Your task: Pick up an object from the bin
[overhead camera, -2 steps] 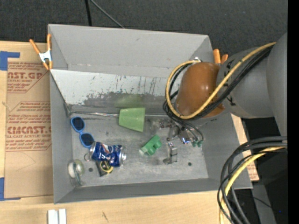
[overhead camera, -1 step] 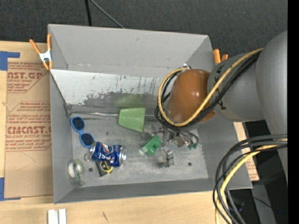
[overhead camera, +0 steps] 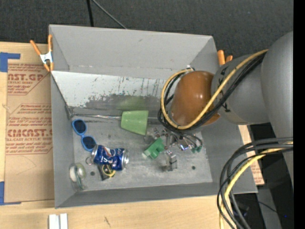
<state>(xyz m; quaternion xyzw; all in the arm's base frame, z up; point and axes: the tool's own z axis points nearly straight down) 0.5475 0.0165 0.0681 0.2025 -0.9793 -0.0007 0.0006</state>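
Bin (overhead camera: 66,185), grey metal, floor scuffed. 1 arm in from the view's right. Orange cover (overhead camera: 193,97) on the wrist, yellow and black cables (overhead camera: 167,92) looped around it.

End effector (overhead camera: 167,157) low over the right half of the bin floor, below the orange cover. The metal parts there are tangled with wiring, so I cannot tell whether it is open or closed. Nothing seen held in it.

Nearest thing: small green block (overhead camera: 153,149), bright green, just beside the end effector on the view's left, possibly touching its metalwork. Contact cannot be confirmed. The block lies slantwise, long axis running from lower left to upper right in the view. It looks the likeliest pick.

Next nearest: pale green cup (overhead camera: 135,121), on its side, up and to the left of the block, apart from it.

Well apart, along the left side of the bin:
- blue sunglasses (overhead camera: 83,135)
- crushed blue can (overhead camera: 110,157), with a small dark and yellow bit just below it
- clear round thing (overhead camera: 77,172) near the lower left corner

Judgement: nothing lifted yet. The pick depends on the block sitting off to the view's left of the end effector instead of under it. A short shift left looks needed, with the grip set across the slanted long axis. Risk: a nudge may push the block away.
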